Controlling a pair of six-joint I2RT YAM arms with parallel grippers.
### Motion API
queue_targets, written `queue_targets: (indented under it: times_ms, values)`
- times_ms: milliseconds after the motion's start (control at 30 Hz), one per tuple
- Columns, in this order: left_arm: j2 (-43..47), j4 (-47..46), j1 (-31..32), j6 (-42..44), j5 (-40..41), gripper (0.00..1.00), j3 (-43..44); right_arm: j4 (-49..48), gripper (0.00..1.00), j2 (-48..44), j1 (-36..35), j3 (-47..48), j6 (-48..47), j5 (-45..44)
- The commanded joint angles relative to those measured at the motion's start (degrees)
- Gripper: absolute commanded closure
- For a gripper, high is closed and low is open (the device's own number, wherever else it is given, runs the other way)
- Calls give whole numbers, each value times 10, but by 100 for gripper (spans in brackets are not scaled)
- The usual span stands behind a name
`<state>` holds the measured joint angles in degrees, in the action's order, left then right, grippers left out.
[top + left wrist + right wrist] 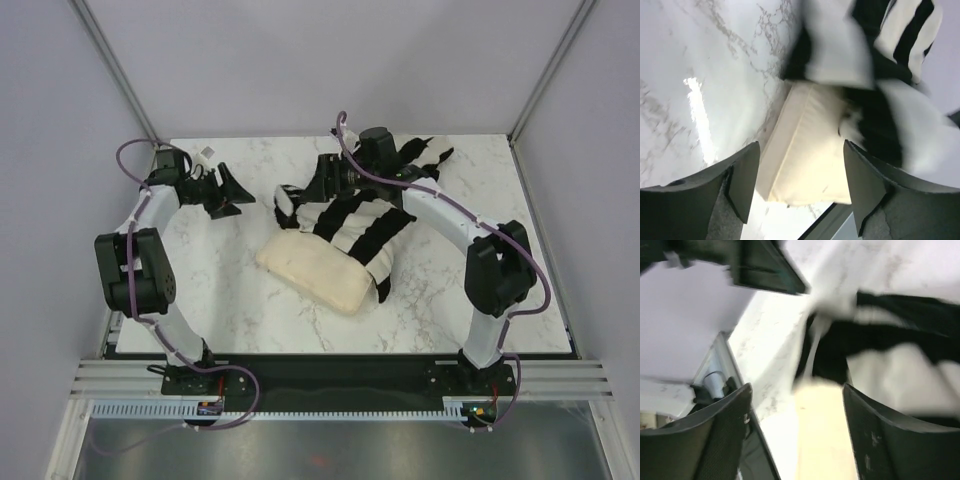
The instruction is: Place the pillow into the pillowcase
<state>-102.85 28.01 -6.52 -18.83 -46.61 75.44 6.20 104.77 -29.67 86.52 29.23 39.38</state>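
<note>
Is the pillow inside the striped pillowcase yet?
Mostly out: the pillow lies bare on the table, the pillowcase only covering its far side.

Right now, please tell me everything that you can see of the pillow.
The pillow is plain cream, soft and plump, made of cloth with a sewn seam along its edge. It lies flat on the marble table, near the middle, turned at a slant. Its near-left part is bare. The striped pillowcase covers its far-right end, so that end is hidden. No label shows. Neither the left claw nor the right claw touches it.
</note>
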Motion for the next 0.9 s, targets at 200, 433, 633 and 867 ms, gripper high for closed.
queue_targets:
  times_ms: [200, 433, 633, 867]
  values:
    - [207, 75, 3, 28, -23, 2, -146, 361, 10, 25, 2, 211, -429, -307]
    - [263, 14, 7, -83, -13, 0, -290, 327, 4, 82, -26, 161, -513, -362]
    - [246, -87, 59, -160, 13, 0, -361, 332, 13, 152, -41, 162, -524, -355]
    - [149, -304, 168, -267, 49, 7, -364, 357, 100, 161, -42, 179, -419, -201]
